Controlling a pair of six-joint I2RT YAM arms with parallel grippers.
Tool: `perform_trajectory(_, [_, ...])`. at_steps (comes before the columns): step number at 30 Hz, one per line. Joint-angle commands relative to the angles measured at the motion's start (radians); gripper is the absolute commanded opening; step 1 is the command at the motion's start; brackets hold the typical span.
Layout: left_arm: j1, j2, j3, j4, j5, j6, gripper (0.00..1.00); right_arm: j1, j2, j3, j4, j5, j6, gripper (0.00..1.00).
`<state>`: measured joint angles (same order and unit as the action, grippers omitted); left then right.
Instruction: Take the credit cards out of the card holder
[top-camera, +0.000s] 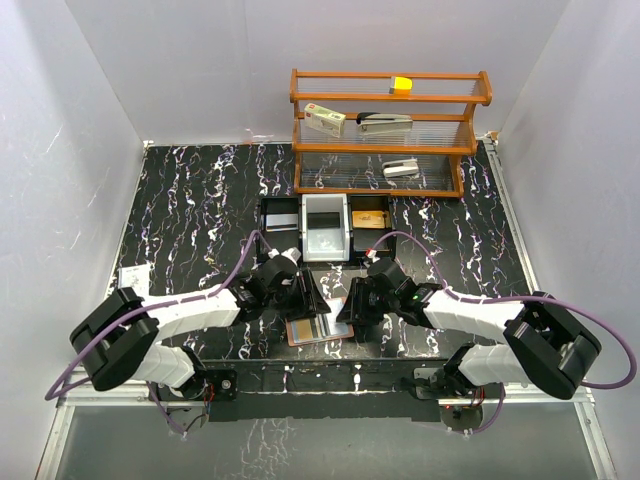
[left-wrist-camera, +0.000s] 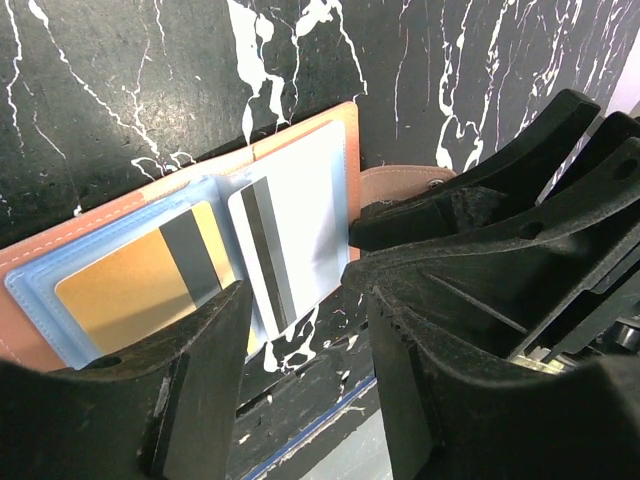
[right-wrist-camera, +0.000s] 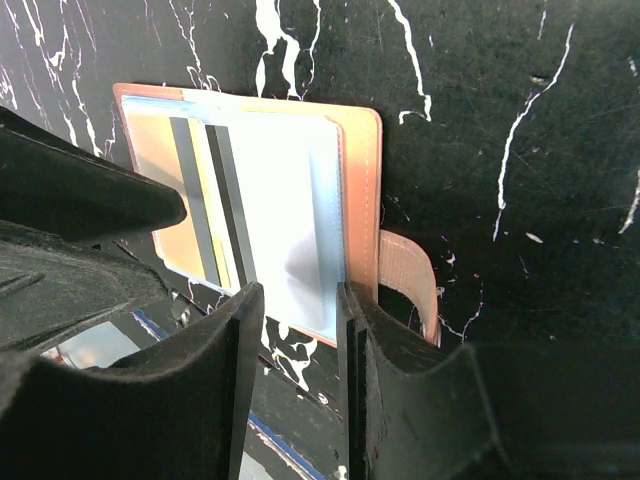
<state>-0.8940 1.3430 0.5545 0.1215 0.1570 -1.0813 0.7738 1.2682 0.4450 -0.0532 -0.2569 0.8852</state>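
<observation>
The card holder lies opened flat on the black marble table, near its front edge and between my two grippers. Its border is salmon and its inside pale blue. A gold card with a dark stripe sits in one pocket. Beside it lies a white card with a stripe, also visible in the right wrist view. My left gripper hovers open over the holder's far part with nothing between its fingers. My right gripper is open too, one fingertip by the salmon border and closing strap.
Behind the grippers stand black and white trays, with a gold card in the right one. A wooden shelf with small items is at the back. The two grippers are close together. The table's front edge runs just below the holder.
</observation>
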Motion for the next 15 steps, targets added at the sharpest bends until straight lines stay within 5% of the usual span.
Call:
perform_trajectory(1, [0.004,0.031,0.031,0.005,0.035,0.045,0.48,-0.003,-0.012,0.026,0.018,0.022,-0.009,0.34])
perform_trajectory(5, [0.006,0.061,0.059,-0.079,-0.009,0.038,0.46,-0.003,0.007,0.043,0.017,0.021,-0.006,0.34])
perform_trajectory(15, [0.016,0.079,0.016,0.021,0.049,0.027,0.42,-0.004,0.015,0.053,0.009,0.012,0.003,0.33])
